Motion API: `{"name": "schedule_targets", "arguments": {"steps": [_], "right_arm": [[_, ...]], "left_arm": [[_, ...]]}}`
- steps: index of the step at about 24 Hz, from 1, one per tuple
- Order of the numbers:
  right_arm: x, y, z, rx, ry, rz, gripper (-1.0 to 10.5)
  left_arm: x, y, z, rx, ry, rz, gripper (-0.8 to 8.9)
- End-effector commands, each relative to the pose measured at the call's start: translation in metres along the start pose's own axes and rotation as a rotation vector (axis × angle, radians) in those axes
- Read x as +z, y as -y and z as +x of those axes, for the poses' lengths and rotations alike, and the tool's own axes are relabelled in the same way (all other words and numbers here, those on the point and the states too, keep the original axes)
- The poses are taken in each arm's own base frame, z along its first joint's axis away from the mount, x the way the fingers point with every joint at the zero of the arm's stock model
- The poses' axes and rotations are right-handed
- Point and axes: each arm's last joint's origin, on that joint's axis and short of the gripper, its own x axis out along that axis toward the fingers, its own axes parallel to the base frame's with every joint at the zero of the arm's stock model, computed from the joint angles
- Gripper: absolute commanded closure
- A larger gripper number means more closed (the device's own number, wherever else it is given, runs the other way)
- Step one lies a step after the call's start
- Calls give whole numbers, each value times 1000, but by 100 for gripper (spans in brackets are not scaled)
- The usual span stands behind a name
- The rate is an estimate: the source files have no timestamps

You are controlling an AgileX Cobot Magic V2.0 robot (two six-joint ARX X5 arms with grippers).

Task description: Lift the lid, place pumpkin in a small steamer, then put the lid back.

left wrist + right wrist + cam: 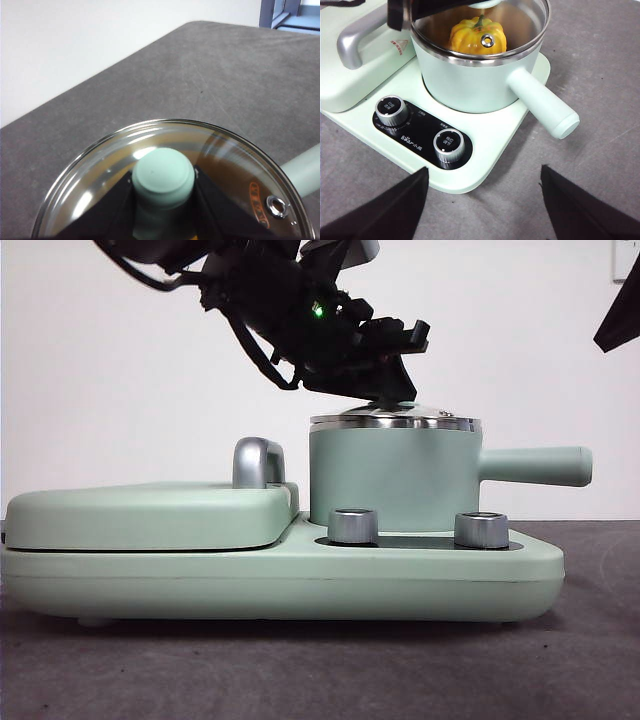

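The mint-green cooker base (300, 585) occupies the dark table (590, 660), carrying a wide flat cover (150, 515) with a chrome handle (255, 462) and, beside it, the small steamer (395, 480), its long side handle (535, 466) pointing away from the cover. The lid (520, 30) sits tilted on the steamer's steel rim, and the pumpkin (472, 37) rests inside the pot beneath the glass. The left gripper (163, 192) comes down from above, its two black jaws closed against the lid's mint-green knob (163, 172). The right gripper (482, 200) waits apart with jaws spread wide and empty. Two metal dials (391, 110) sit on the black front panel.
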Motion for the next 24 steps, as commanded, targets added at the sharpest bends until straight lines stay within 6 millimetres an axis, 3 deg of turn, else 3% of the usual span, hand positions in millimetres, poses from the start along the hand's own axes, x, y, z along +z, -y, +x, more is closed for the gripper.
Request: {"name": "schedule_targets", "arguments": {"steps": [1, 6, 24], "right_arm": [[2, -1, 0, 1, 8, 7, 603], [2, -1, 0, 1, 8, 7, 603], [2, -1, 0, 1, 8, 7, 603]], "left_arm": [[5, 2, 6, 2, -33, 8, 803], [16, 0, 6, 6, -19, -3, 803], [15, 12, 6, -67, -38, 1, 803]]}}
